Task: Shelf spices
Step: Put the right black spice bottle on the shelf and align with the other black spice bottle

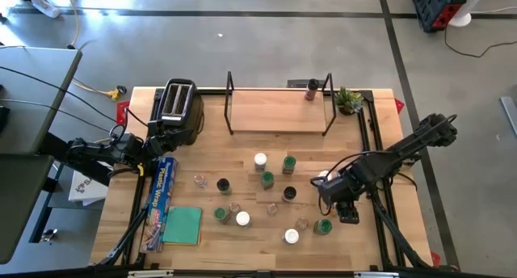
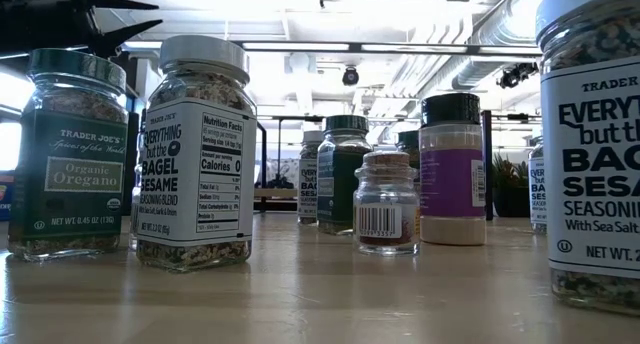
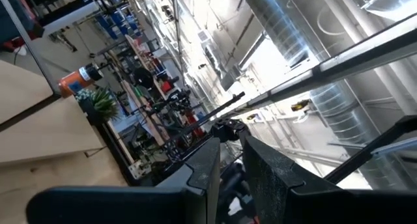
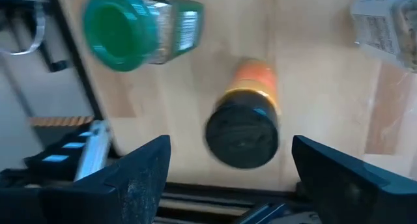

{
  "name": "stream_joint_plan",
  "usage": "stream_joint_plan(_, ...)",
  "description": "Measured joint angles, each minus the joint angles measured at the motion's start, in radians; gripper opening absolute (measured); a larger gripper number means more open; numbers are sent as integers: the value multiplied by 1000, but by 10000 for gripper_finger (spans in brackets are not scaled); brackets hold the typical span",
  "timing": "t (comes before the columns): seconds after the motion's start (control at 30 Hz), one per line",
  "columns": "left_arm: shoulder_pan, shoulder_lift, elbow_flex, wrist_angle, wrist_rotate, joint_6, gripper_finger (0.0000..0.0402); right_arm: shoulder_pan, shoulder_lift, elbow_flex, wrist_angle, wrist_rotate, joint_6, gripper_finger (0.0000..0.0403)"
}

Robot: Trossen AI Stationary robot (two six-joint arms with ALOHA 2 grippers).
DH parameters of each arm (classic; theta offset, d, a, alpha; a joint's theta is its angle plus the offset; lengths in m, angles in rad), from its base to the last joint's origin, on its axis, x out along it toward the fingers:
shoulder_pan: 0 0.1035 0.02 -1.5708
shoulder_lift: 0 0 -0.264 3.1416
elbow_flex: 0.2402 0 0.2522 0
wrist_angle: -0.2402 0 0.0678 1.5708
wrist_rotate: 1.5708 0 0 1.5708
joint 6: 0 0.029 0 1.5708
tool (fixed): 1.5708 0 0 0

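1. Nearest the lens, low view: two bagel-seasoning jars, then oregano jar, upright on the table (image 1: 242,149).
2. Left gripper (image 1: 153,145) parked beside the toaster (image 1: 178,104), fingers nearly closed, empty.
3. Shelf (image 1: 279,108) at the back, one jar (image 1: 312,89) on it.
4. Right gripper (image 4: 228,168) spread wide over a dark-lidded jar (image 4: 244,129), not touching.
5. Probably light, rigid, slippery; best gripped across the body below the lid.

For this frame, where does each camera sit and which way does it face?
High view: overhead, straight down on the table, shelf, both arms.
Low view: tabletop height, level across spice jars into the room; left gripper shows at top left.
Left wrist view: points up past its near-shut left gripper at ceiling pipes.
Right wrist view: points down between open right gripper fingers at a dark-lidded jar.
Shared: green-lidded jar.
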Motion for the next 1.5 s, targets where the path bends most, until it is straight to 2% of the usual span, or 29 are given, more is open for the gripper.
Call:
stream_joint_plan(0.1,0,0,0,0,-10,-1,65,29,0,-37,28,53,14,316)
stream_joint_plan(0.43,0,0,0,1,-13,-28,65,89,0,-156,158,79,180,308)
stream_joint_plan(0.6,0,0,0,1,-17,-30,65,89,0,-179,201,112,261,270)
stream_joint_plan(0.77,0,0,0,1,-28,-28,65,89,-1,-188,205,112,310,202)
stream_joint_plan(0.9,0,0,0,0,-28,-28,65,82,1,-168,179,102,332,197)
stream_joint_plan(1.07,0,0,0,1,-28,-29,65,38,1,-13,-1,52,295,197)
stream_joint_plan(1.23,0,0,0,1,-29,-28,65,-58,0,271,-225,-28,157,197)
stream_joint_plan(1.37,0,0,0,1,-30,-28,65,-200,-1,490,-300,-47,124,197)
stream_joint_plan(1.5,0,0,0,1,-36,-28,65,-400,20,638,-347,50,96,197)
